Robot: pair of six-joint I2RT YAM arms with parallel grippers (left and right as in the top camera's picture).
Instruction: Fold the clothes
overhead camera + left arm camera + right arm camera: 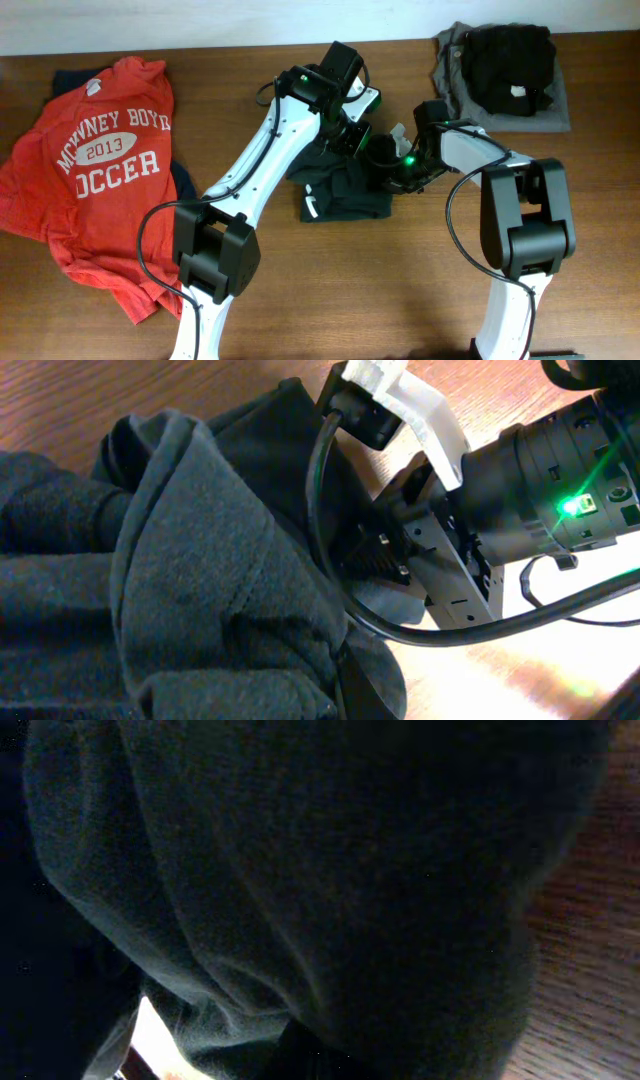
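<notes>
Dark T-shirt point(345, 195) lies bunched in a lumpy heap near the ctr of the table point(400, 300), a bit closer to the far edge than the near one, well apart from both side edges. A small white mark shows on its left part; rest of the print is hidden in the folds.

L claw point(352, 135) sits at the far side of the heap, arm reaching in from the near-left. It's closed on the dark T-shirt: in the L wrist cam the cloth point(180, 590) gathers into folds that run down to the one finger point(365, 685) in view at the bottom. Same cam shows the R arm's wrist point(520, 500) just beside it, green light on, black cable looping across.

R claw point(385, 170) is at the heap's right side, v. close to the L claw. It's closed. Dark cloth point(330, 870) fills nearly all of its cam, w/ a strip of wood point(590, 970) at the right, so can't tell if any cloth is pinched.

Red T-shirt point(100, 170) w/ white soccer print is spread flat by the left edge, partly over a dark garment point(185, 185). In the far-right corner a grey garment point(565, 105) lies folded w/ a black garment point(505, 60) on top.
</notes>
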